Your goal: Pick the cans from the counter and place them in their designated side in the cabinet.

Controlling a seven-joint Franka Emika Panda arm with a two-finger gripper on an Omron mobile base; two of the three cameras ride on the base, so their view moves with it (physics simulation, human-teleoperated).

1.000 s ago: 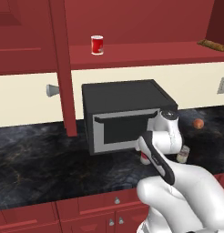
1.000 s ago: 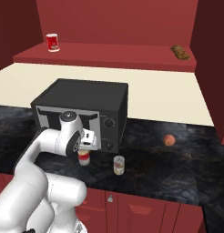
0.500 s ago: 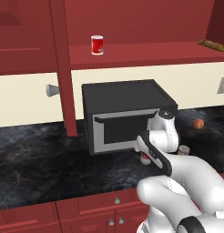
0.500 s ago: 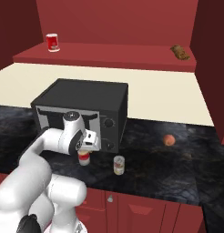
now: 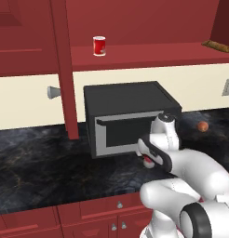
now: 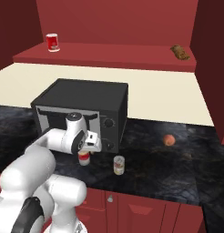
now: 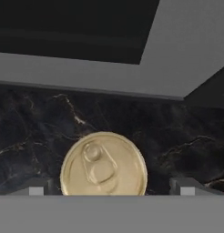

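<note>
Cans wait on the counter [image 6: 177, 168]: at lower left of centre in the right base view the red-and-white can [image 6: 84, 158] stands by the microwave [image 6: 82, 111], directly under the gripper [image 6: 90, 146]; the yellow-label can [image 6: 118, 164] sits just to its right. Since a second ago the hand has sunk closer over the first can. In the hand view its gold lid [image 7: 104, 164] lies between the wide-spread fingertips [image 7: 36, 187], so a grasp looks imminent. The cabinet [image 6: 104, 57] shelf spans the top.
</note>
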